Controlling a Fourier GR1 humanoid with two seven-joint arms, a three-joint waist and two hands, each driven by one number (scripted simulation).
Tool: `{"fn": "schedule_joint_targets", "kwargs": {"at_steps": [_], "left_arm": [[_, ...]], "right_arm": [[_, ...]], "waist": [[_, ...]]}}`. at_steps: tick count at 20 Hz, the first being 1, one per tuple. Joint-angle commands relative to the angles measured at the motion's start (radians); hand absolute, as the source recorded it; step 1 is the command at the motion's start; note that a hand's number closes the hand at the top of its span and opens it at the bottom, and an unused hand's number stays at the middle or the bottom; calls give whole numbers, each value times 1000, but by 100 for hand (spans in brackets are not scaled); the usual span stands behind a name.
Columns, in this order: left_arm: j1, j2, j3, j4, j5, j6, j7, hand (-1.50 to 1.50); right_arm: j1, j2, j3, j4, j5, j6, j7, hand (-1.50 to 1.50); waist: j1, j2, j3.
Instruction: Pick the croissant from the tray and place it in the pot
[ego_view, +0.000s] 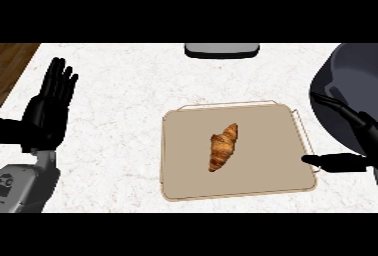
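A golden-brown croissant lies lengthwise in the middle of a beige square tray on the white counter. A dark grey pot fills the upper right corner, partly cut off by the view's edge. My right hand is at the tray's right edge, just in front of the pot, its thumb and fingers spread apart and holding nothing; it is a short way right of the croissant. My left hand rests open at the far left, fingers pointing up, well away from the tray.
A grey rounded object sits at the counter's back edge above the tray. Brown wood shows at the upper left beyond the counter.
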Motion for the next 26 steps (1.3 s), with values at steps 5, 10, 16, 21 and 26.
{"fn": "schedule_joint_targets", "kwargs": {"at_steps": [5, 10, 16, 21, 26], "left_arm": [[-66, -3, 11, 23, 3, -14, 61, 0], [28, -60, -21, -49, -48, 19, 15, 0], [-1, -64, 1, -32, -72, 4, 25, 0], [8, -41, 41, -81, -64, -21, 77, 0], [-53, -92, 68, 28, -91, -59, 43, 0]], "right_arm": [[-23, -137, 127, -232, 176, 86, 337, -150], [-99, -69, 179, -269, 255, 144, 537, -150], [-105, 18, 236, -399, 313, 224, 787, -150], [-86, 102, 246, -308, 363, 260, 797, -150], [-82, 213, 244, -263, 472, 288, 770, -150]], "waist": [[-7, -3, -3], [12, 1, -1], [4, 0, -1], [7, 0, 0], [3, 2, 0]]}}
